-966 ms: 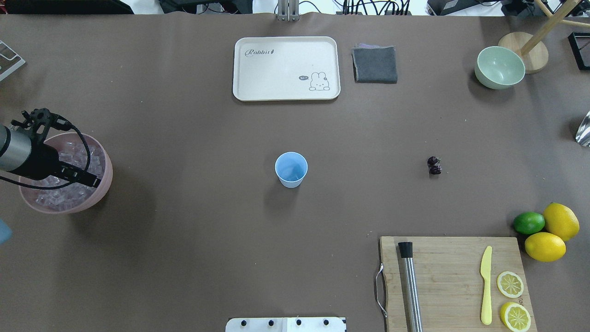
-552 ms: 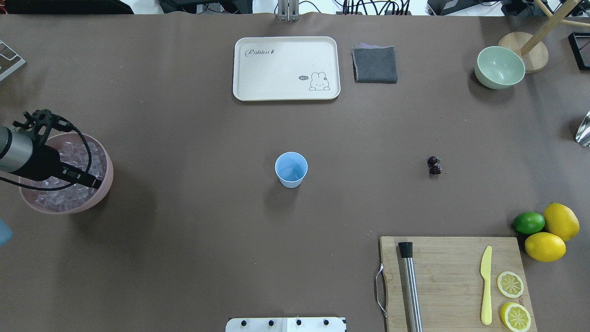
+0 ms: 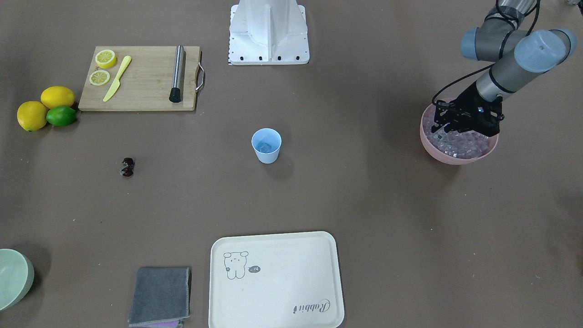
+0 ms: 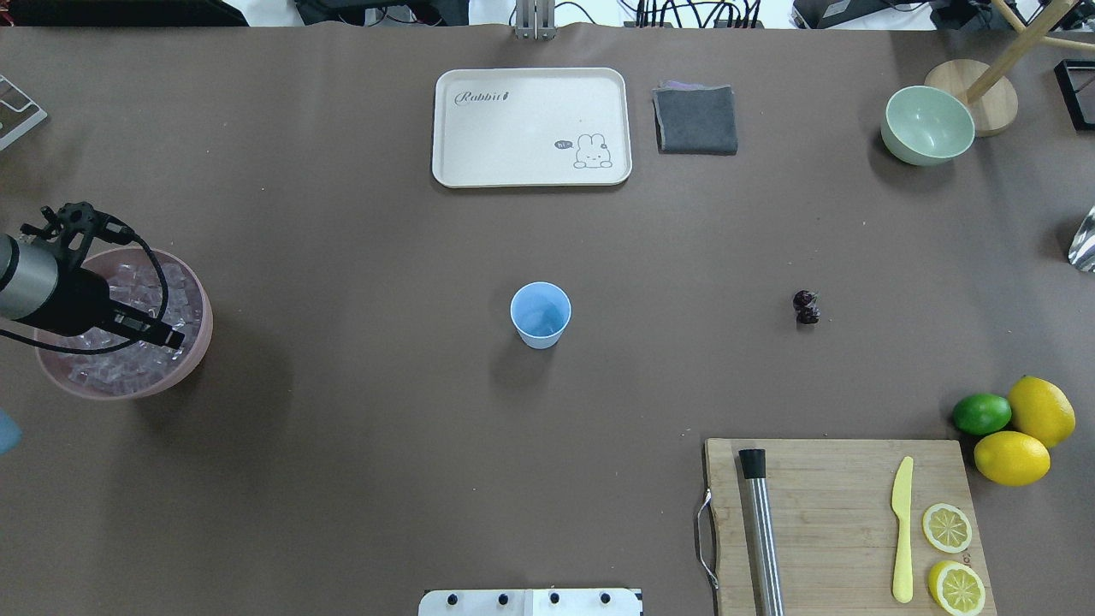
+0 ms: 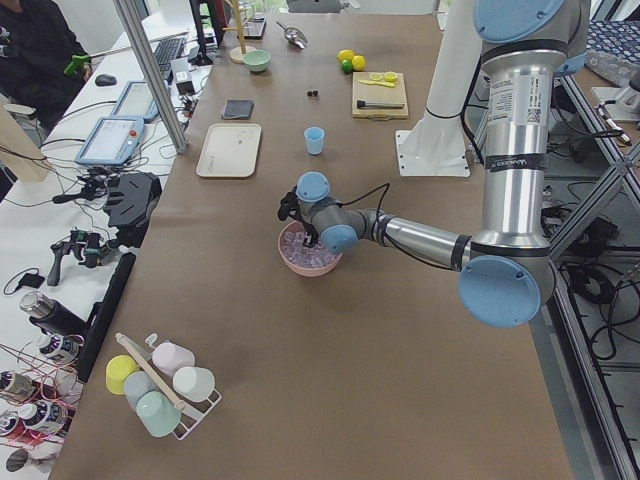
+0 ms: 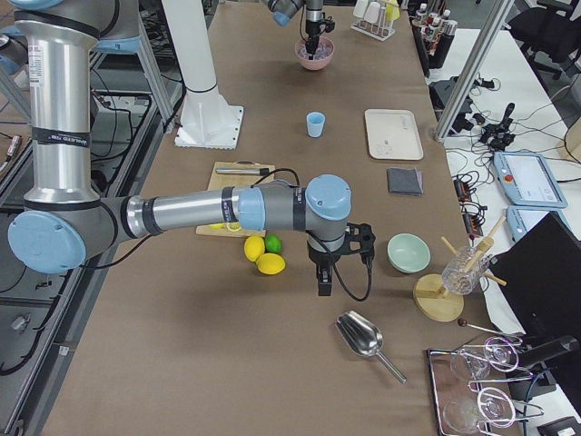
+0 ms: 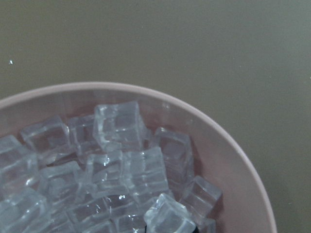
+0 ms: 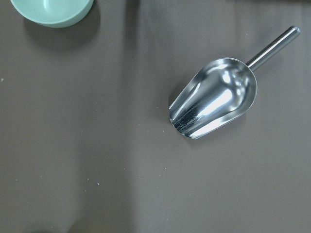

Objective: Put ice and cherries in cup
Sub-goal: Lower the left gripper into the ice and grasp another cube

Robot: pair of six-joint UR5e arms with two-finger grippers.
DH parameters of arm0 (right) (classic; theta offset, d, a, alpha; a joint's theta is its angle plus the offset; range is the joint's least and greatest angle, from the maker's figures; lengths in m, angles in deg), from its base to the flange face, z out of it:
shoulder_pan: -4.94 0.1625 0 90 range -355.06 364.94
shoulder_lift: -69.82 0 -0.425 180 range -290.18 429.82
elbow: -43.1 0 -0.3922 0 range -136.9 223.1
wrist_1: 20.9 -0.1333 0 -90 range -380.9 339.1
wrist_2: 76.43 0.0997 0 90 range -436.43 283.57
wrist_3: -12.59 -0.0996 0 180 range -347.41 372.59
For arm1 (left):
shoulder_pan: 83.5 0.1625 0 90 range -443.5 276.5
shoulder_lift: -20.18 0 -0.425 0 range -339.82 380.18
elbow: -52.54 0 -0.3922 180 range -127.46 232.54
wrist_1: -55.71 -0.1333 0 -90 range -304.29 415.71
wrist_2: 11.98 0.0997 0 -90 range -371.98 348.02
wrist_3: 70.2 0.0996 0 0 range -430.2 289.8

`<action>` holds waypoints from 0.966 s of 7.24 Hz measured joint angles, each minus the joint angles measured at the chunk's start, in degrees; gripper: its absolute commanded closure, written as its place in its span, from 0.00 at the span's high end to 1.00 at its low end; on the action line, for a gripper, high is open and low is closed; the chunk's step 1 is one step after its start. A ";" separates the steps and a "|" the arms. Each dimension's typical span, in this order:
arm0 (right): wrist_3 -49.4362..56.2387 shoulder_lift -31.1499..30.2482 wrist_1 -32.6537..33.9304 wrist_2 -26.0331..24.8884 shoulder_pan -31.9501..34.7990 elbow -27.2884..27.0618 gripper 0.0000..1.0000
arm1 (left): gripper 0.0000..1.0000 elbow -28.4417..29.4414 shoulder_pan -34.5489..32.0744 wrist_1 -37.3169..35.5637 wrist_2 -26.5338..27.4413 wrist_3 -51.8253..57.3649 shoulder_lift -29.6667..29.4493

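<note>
The light blue cup (image 4: 540, 315) (image 3: 266, 146) stands upright mid-table. Clear ice (image 7: 116, 160) (image 4: 137, 287) fills the pink bowl (image 4: 202, 342) (image 3: 455, 159) at the table's left end. My left gripper (image 4: 171, 335) (image 3: 448, 125) reaches down among the cubes. One cube sits right at the bottom edge of the left wrist view, and the fingers are shut on it. The dark cherries (image 4: 806, 307) (image 3: 127, 167) lie as a pair on the table right of the cup. My right gripper (image 6: 324, 286) hangs over the far right end; it is empty, but I cannot tell whether it is open or closed.
A metal scoop (image 8: 214, 97) and a pale green bowl (image 4: 927, 125) lie below the right arm. A cream tray (image 4: 531, 127) and a grey cloth (image 4: 696, 119) sit at the back. The cutting board (image 4: 838, 513) carries a muddler, a knife and lemon halves; lemons and a lime (image 4: 1014, 419) lie beside it.
The left gripper's tip has shifted only a little inside the pink bowl. The bowl's right rim has crept slightly to the right. Nothing else has moved.
</note>
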 measured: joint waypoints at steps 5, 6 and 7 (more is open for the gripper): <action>-0.32 0.26 0.00 0.03 -0.01 0.04 1.00 | 0.00 -1.25 -8.90 -0.47 -5.34 1.54 0.26; -0.65 0.30 0.00 0.04 -0.05 0.07 1.00 | 0.00 -1.55 -11.15 -0.53 -6.50 1.91 -0.27; -0.88 0.32 0.00 0.04 -0.07 0.10 1.00 | 0.00 -2.24 -12.79 -0.94 -7.67 1.74 -2.01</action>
